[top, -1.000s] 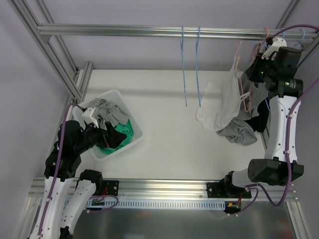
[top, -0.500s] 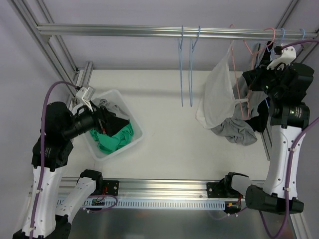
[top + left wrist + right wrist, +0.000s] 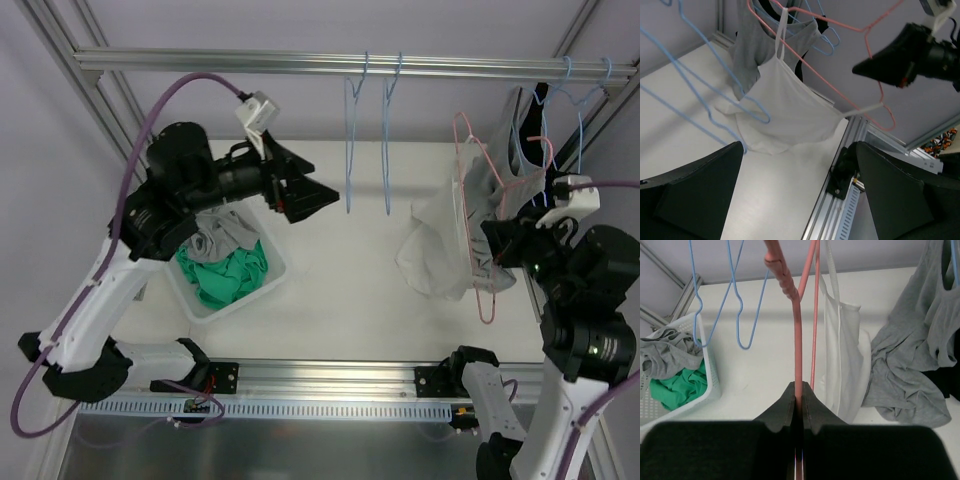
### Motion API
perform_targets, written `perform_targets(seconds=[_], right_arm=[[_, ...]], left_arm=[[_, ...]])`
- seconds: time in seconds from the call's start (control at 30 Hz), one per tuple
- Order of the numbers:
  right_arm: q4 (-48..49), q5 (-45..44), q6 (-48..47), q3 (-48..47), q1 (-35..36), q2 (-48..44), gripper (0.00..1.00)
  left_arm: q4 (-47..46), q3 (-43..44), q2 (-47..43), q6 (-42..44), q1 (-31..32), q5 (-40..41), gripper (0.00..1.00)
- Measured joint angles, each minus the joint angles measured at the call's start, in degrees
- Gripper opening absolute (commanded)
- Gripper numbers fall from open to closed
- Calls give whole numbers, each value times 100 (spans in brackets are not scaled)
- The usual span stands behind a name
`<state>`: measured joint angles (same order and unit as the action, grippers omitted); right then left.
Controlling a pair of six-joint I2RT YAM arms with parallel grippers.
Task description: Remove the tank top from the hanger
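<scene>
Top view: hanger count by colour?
Pink hanger: 1
Blue hangers: 4, two in the middle, two at far right
Total: 5

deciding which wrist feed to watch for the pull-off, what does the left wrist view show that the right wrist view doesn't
Only the left wrist view: the right end effector seen from outside, the left end effector open wide, and the white tank top spread out below its straps.
Only the right wrist view: the jaws shut on the pink hanger up close, and the white basket holding clothes.
Both: the tank top, the pink hanger, blue hangers and a grey garment.
</scene>
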<state>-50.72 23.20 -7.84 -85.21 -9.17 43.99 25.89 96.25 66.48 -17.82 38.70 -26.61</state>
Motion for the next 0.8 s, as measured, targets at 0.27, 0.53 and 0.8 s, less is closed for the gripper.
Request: perform_targets(seconds=[0.27,0.53,0.8], right_arm=[[-929,-20,247,-46,356,-1287,0],[-1606,-181,282,-636,890,-1307,0],[-1871,-350,267,-695,1246,-1292,0]], left_arm=[[-505,1384,2015,1023,1550,1244,89],[-608,2505,3309,1561,1902,1416,61],[-769,2769,3558,1773,2063,1375,47]])
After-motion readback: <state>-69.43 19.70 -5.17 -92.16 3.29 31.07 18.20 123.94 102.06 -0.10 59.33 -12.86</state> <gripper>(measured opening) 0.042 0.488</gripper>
